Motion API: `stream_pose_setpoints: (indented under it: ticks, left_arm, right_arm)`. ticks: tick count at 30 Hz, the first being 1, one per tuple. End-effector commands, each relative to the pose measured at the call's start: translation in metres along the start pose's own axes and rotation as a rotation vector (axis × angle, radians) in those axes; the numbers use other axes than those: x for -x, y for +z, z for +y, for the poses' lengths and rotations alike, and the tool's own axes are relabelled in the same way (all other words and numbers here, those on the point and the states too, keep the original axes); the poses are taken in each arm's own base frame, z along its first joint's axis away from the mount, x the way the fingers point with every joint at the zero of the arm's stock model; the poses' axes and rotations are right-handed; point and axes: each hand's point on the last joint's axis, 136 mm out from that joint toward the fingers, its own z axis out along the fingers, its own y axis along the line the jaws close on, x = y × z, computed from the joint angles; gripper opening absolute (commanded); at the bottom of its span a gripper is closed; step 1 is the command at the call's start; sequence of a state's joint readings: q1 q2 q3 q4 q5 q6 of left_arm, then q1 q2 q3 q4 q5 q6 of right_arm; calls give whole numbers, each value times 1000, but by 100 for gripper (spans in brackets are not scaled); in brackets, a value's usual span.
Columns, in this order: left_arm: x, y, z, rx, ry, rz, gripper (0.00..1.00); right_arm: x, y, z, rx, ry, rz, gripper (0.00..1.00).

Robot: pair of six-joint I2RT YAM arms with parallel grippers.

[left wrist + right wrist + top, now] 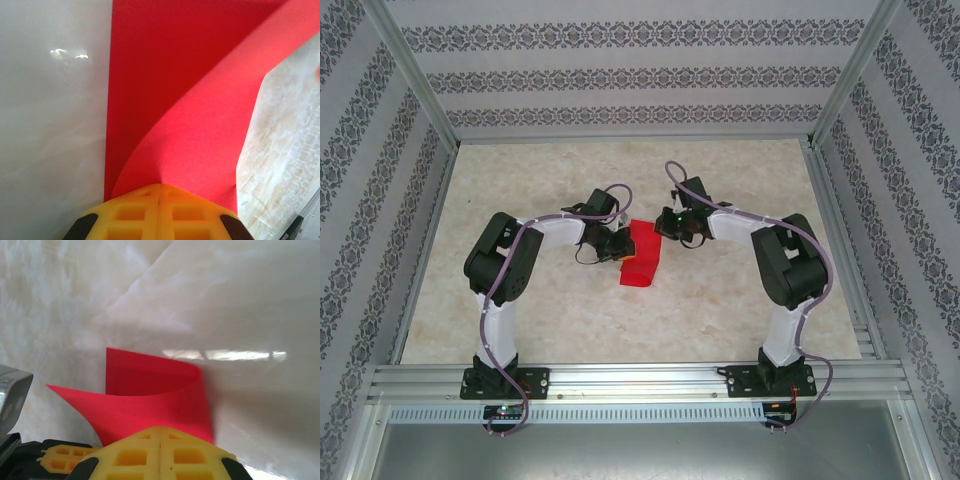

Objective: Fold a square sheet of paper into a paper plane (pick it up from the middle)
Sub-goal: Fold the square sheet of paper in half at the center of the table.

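Pale marbled table (520, 320) with a glossy top. Patterned wall panels (620, 75) on three sides. An aluminium rail (640, 378) runs along the near edge, with both arm bases bolted to it.

Bright red square sheet of paper (642, 256) near the middle of the table, between the two arms. Not lying flat: part rests on the table, part is lifted and bent over it.

On the sheet's left side, the left end effector (616, 246), arm elbowed inward. Seen from its wrist camera, the yellow fingers (130, 212) are pressed together with no gap, and the red paper runs straight into their tips, so it is clamped on the raised layer. That layer sweeps up and away in a soft curve. Beneath it a flat red layer lies against the table, its straight edge on the left.

At the sheet's far right part, the right end effector (672, 224), facing the left one. Its wrist camera shows yellow fingers (192, 457) together, their tips meeting a curled red flap; as far as I can judge, it is clamped on the paper as well. Behind the flap a flat red panel rests on the table, and a streak of reflected light lies beyond it.

The two end effectors stand near each other, with the sheet spanning between them. The bends look rounded rather than pressed flat.
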State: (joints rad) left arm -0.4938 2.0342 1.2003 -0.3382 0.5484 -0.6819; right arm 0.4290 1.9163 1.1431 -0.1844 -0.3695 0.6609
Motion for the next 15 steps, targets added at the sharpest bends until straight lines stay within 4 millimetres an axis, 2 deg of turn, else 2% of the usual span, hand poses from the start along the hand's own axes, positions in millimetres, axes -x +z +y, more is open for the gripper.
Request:
stream_pose_setpoints:
  ticks: [1,6,15]
  left_arm:
    - [-68,24,131,451,-183,166,0]
    - [-70,24,133,455,-185,172,0]
    - [-73,24,137,469,-184,180,0]
  right_arm:
    - [0,18,8,72,16,35,0]
    - [11,25,-11,51,69,12,0]
    - [36,12,-55,-96,162,-105,0]
